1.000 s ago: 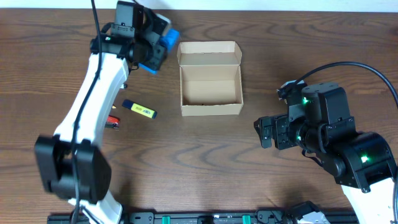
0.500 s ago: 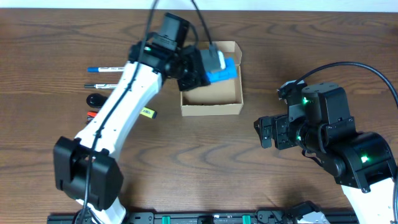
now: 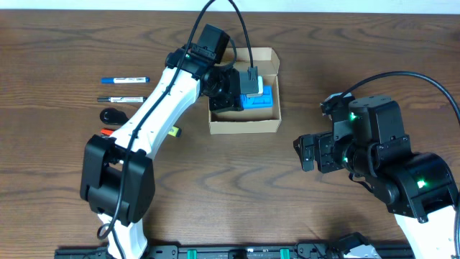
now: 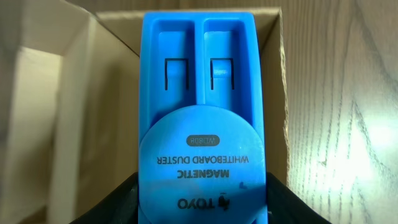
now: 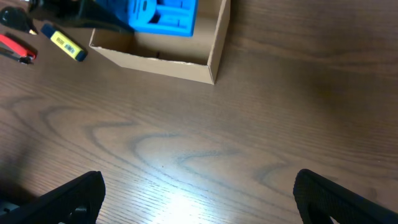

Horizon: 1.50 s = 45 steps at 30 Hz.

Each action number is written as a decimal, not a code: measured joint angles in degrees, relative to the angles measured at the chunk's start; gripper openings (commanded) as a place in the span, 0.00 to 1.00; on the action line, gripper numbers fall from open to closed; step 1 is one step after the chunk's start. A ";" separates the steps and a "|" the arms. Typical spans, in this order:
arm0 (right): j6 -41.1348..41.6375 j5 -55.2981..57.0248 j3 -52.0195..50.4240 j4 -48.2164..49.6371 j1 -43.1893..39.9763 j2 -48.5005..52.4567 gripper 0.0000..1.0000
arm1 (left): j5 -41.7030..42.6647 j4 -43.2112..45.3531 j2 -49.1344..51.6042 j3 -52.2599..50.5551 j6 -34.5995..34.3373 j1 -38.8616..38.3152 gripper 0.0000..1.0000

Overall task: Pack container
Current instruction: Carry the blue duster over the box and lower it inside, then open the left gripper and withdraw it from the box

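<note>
Currently the left gripper [image 3: 244, 88] is pressed together on the blue whiteboard duster [image 4: 202, 93], with one dark finger visible against each side of its round end in the left wrist view. The duster is held directly ahead of the gripper, over the open container [image 3: 242, 126], toward the wall farthest from the left arm's base.

Change over the last second:
1. The gripper carried the duster from outside the container, beyond the wall nearest the pens, to a position over the opening.
2. It is now lowering the duster.
3. The right gripper [image 3: 310, 153] has not moved. Its fingers remain spread and empty, well apart from the container.

Meaning for the task: the first item is judged nearly packed, and only any further lowering, release and withdrawal remain. Whether the duster already touches the container floor cannot be told.

Items remaining on the table [image 3: 237, 194], all behind the left gripper and beside its arm: blue pen [image 3: 124, 78], black pen [image 3: 122, 98], small black rounded object, red marker [image 5: 17, 48], yellow highlighter [image 5: 64, 42].
</note>
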 measured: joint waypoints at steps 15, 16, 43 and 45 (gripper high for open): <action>0.00 0.00 0.00 0.02 0.00 0.00 0.99 | -1.95 -2.75 1.99 0.00 0.07 0.02 0.15; 0.00 0.02 0.00 0.02 0.00 0.00 0.99 | -1.95 -2.78 1.99 0.00 0.07 0.02 0.18; 0.00 0.00 0.00 0.00 0.00 0.00 0.99 | -1.97 -2.97 1.77 0.09 -6.49 0.04 0.75; 0.00 0.02 0.00 0.00 0.00 0.00 0.99 | -2.19 -3.13 1.16 0.76 -9.27 0.09 0.75</action>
